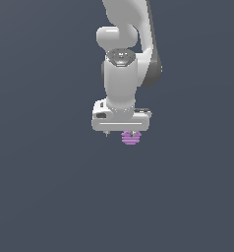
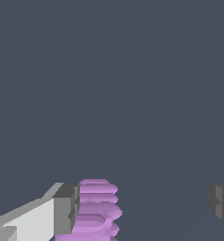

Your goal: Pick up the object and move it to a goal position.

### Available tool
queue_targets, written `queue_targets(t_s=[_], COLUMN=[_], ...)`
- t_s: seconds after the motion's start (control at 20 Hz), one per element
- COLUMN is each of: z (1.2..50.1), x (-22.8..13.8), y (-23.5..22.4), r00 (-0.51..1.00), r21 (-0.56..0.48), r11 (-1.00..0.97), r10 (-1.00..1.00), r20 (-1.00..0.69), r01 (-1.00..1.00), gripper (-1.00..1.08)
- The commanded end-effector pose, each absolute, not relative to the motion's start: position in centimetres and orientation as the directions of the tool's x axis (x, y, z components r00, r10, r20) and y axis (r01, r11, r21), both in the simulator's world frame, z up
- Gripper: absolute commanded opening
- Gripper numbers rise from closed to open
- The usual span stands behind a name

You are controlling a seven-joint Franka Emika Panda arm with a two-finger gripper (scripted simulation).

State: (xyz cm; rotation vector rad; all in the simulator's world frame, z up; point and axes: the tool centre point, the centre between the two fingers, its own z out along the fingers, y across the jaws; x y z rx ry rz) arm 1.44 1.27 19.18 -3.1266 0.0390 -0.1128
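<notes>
The object (image 1: 130, 138) is a small light-purple rounded piece with stacked horizontal ridges, sitting just under the white hand in the exterior view. In the wrist view the object (image 2: 97, 209) lies between the fingers, right against one grey fingertip (image 2: 66, 207), while the other fingertip (image 2: 221, 203) stands far off with a wide gap. My gripper (image 2: 143, 207) is open and holds nothing. In the exterior view the gripper (image 1: 121, 134) points straight down, and the hand's body hides most of its fingers.
A plain dark grey-blue surface (image 1: 50, 187) fills both views. The white arm (image 1: 121, 74) rises straight above the hand.
</notes>
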Motion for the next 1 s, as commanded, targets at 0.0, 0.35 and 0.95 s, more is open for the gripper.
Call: queue_targets(t_s=[0.0,0.35,0.95], z=[19.2,19.0,18.8], x=[1.4,1.5,1.4], y=[1.3,0.1,0.0], r00=[0.997,0.996,0.994], r21=[-0.014,-0.012,-0.013], r11=[-1.000,-0.998,-0.995], r10=[-0.025,-0.062,-0.099], r20=[0.072,0.056,0.051], r01=[-0.024,-0.062,-0.098], gripper=[1.00,1.00,1.00])
